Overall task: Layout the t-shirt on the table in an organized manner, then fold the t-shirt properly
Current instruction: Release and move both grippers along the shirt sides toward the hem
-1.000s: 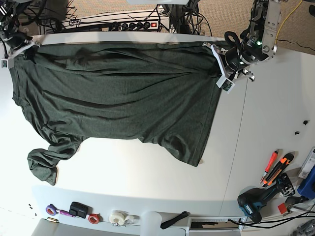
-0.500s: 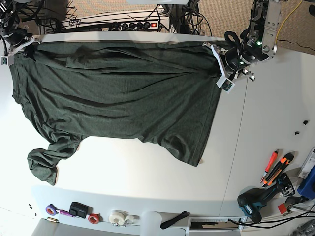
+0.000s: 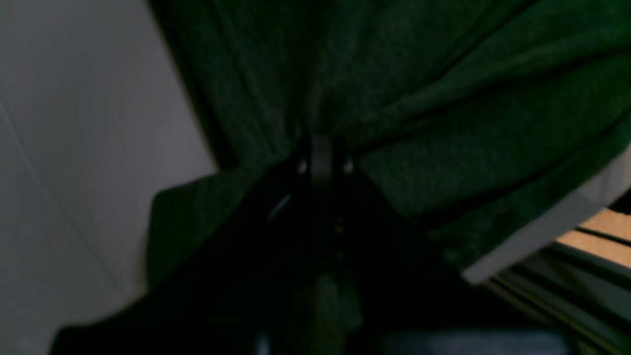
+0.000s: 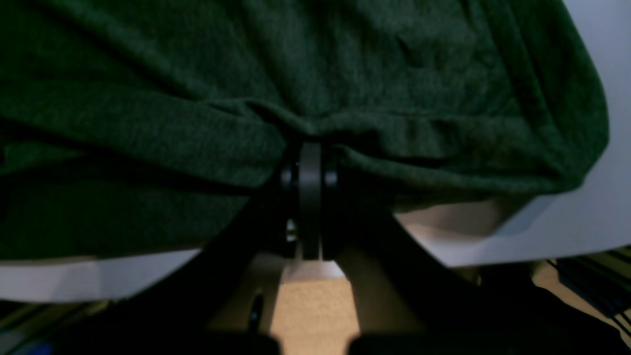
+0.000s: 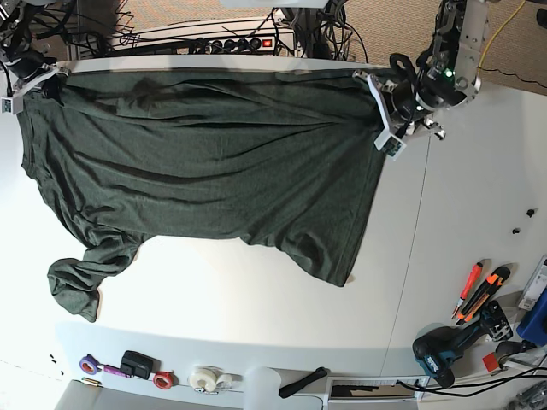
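White table [image 5: 461,213] under spread green t-shirt [image 5: 205,162]; left gripper [image 5: 386,109] and right gripper [image 5: 32,83] clamping its far edge; tan carpet [image 5: 385,26] beyond.

Both arms reach to the far edge of the table [image 5: 461,205], the left gripper [image 5: 386,111] and right gripper [image 5: 30,81] each pinched tight on the t-shirt [image 5: 205,171].

t-shirt [image 5: 205,162] top edge pulled tauter (fewer folds)
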`<action>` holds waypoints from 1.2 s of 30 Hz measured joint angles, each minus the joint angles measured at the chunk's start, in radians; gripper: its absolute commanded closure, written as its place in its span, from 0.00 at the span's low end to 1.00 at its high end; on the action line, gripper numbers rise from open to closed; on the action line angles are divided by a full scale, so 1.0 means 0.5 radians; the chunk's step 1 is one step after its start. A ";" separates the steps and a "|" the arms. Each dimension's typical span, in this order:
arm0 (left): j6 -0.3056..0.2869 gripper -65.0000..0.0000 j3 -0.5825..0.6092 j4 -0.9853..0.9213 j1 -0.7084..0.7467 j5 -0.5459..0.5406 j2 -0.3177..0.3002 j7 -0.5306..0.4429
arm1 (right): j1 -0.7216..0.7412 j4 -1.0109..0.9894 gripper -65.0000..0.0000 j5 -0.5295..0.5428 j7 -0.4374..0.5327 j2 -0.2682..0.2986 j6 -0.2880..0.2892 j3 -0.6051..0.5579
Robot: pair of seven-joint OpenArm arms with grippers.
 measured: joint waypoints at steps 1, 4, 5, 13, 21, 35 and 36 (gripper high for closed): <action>0.003 1.00 0.000 0.047 -0.003 0.000 0.000 -0.007 | 0.005 0.010 1.00 -0.008 -0.014 -0.006 0.001 0.030; -0.001 1.00 0.000 0.144 -0.011 -0.004 0.002 -0.049 | 0.029 0.034 1.00 0.003 -0.056 -0.011 0.002 0.125; -0.001 0.99 0.000 0.158 -0.010 -0.009 0.002 -0.049 | 0.040 0.037 1.00 0.040 -0.058 -0.009 0.002 0.153; -0.001 0.87 0.000 0.163 -0.008 -0.008 0.002 -0.110 | 0.149 0.046 0.71 0.275 -0.114 -0.011 0.002 0.184; 0.000 0.87 0.000 0.163 -0.064 -0.004 0.002 -0.126 | 0.350 0.046 0.69 0.324 -0.101 -0.011 0.002 0.186; 0.007 0.88 0.000 0.163 -0.247 -0.004 0.002 -0.211 | 0.655 0.046 0.69 0.325 -0.101 -0.011 0.002 0.189; 0.017 0.88 0.000 0.163 -0.246 -0.004 0.002 -0.241 | 0.669 0.046 0.69 0.324 -0.099 -0.011 0.002 0.188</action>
